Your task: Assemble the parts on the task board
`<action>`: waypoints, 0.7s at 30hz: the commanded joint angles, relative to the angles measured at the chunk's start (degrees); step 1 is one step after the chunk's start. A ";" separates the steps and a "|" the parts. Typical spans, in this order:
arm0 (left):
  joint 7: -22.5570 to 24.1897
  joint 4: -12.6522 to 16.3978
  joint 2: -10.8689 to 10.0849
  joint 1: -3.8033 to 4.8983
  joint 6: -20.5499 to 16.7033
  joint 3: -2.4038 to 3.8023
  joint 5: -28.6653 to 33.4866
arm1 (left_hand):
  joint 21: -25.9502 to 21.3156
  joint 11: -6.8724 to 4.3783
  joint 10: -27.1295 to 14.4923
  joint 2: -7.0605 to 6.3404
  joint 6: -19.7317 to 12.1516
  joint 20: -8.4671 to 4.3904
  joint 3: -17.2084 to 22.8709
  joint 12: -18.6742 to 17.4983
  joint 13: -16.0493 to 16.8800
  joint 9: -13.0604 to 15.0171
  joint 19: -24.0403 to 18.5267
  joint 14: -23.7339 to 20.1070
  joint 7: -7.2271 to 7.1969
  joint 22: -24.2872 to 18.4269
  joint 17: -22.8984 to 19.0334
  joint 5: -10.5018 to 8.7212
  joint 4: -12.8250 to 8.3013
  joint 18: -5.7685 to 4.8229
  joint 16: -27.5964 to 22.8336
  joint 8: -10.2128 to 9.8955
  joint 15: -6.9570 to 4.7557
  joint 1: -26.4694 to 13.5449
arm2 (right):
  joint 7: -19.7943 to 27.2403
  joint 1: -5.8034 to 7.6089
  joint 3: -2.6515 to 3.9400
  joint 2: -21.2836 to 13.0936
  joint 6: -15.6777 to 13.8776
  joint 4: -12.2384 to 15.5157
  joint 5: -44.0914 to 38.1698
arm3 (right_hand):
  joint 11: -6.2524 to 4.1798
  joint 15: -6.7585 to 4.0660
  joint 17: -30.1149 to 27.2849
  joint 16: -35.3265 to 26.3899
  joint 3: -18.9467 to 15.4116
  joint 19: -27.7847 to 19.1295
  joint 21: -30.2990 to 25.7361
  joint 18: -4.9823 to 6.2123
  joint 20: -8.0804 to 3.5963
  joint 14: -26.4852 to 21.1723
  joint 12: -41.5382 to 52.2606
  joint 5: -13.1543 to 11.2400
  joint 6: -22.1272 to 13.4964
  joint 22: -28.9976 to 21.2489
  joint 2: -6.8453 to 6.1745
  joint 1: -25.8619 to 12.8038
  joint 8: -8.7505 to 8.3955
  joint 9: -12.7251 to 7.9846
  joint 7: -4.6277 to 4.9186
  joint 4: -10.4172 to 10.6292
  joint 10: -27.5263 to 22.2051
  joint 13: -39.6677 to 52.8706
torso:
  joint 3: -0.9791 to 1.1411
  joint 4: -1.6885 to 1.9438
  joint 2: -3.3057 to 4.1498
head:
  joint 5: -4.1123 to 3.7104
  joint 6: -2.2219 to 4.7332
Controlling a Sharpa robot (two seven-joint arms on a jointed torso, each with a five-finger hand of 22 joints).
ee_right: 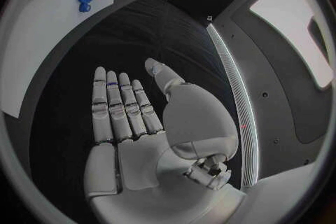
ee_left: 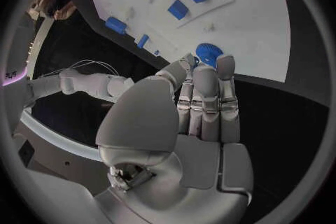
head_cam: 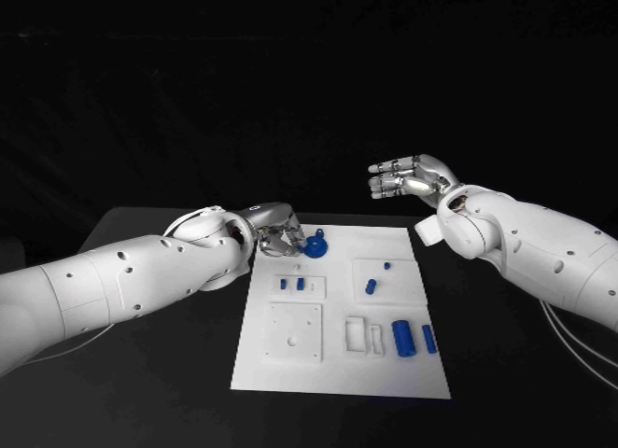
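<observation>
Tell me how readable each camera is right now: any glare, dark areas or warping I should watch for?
Head view: the task board is evenly lit and sharp, the background black. Left wrist view: fisheye bends the board's edges, and the left hand covers part of the blue gear. Right wrist view: the open right hand hangs over dark table, and a bright pale patch glares near the rim.

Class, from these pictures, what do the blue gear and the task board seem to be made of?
Blue gear: probably moulded or printed plastic, going by its even blue colour and matte, glare-free surface. Task board: likely white plastic, matte and uniform, with raised and recessed sections; painted metal cannot be ruled out.
</observation>
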 commanded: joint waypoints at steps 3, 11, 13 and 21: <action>-1.54 -0.12 -1.00 0.20 4.60 0.06 1.50 | 0.37 0.08 -0.48 -0.14 -0.53 0.02 -0.19 0.13 0.01 0.03 -0.46 -0.02 0.17 1.15 -0.01 -0.11 0.25 0.84 -0.25 0.11 0.07 -0.18 | 0.46 -0.02 0.02 -0.15 0.76 0.22 -0.44 | 0.04 -0.14 0.07 0.02 0.32 -0.26 -0.15 0.67 0.02 -0.11 -0.13 0.17 0.34 -0.02 0.40 -0.11 -0.26 -0.05 -0.05 -0.10 0.30 -0.01 | 0.03 -0.02 0.10 | 0.05 -0.16; -1.57 -1.52 -0.59 0.16 6.35 -0.40 2.04 | 0.43 0.08 -0.44 -0.11 -0.53 0.05 -0.24 0.13 0.01 0.04 -0.51 -0.06 0.18 1.16 0.02 -0.11 0.41 0.88 -0.18 0.13 0.08 -0.09 | 0.49 -0.02 0.02 -0.13 0.74 0.30 -0.45 | 0.02 -0.17 0.07 0.02 0.62 -0.21 -0.14 0.69 0.01 -0.08 -0.13 0.24 0.56 -0.02 0.24 -0.08 -0.24 -0.04 -0.07 -0.10 0.34 -0.01 | 0.00 -0.21 0.12 | 0.18 -0.33; -1.54 -1.92 -0.37 0.11 6.60 -0.67 2.12 | 0.43 0.09 -0.48 -0.08 -0.57 0.06 -0.24 0.13 0.01 0.04 -0.53 -0.08 0.19 1.16 0.02 -0.12 0.43 0.88 -0.18 0.13 0.09 -0.06 | 0.49 -0.02 0.02 -0.11 0.74 0.31 -0.46 | 0.02 -0.17 0.07 0.02 0.62 -0.21 -0.14 0.69 0.01 -0.08 -0.13 0.24 0.56 -0.02 0.24 -0.08 -0.24 -0.04 -0.07 -0.10 0.34 -0.01 | 0.03 -0.22 0.10 | 0.22 -0.36; -1.21 -3.16 0.19 -0.24 6.74 -1.21 1.93 | 0.47 0.12 -0.58 -0.08 -0.69 0.08 -0.24 0.13 0.01 0.03 -0.59 -0.16 0.21 1.17 0.02 -0.09 0.44 0.90 -0.18 0.11 0.12 0.08 | 0.53 -0.02 0.02 -0.06 0.74 0.32 -0.47 | 0.02 -0.17 0.07 0.02 0.62 -0.21 -0.14 0.69 0.01 -0.08 -0.13 0.24 0.56 -0.02 0.24 -0.08 -0.24 -0.04 -0.07 -0.10 0.34 -0.01 | 0.10 -0.18 0.09 | 0.17 -0.49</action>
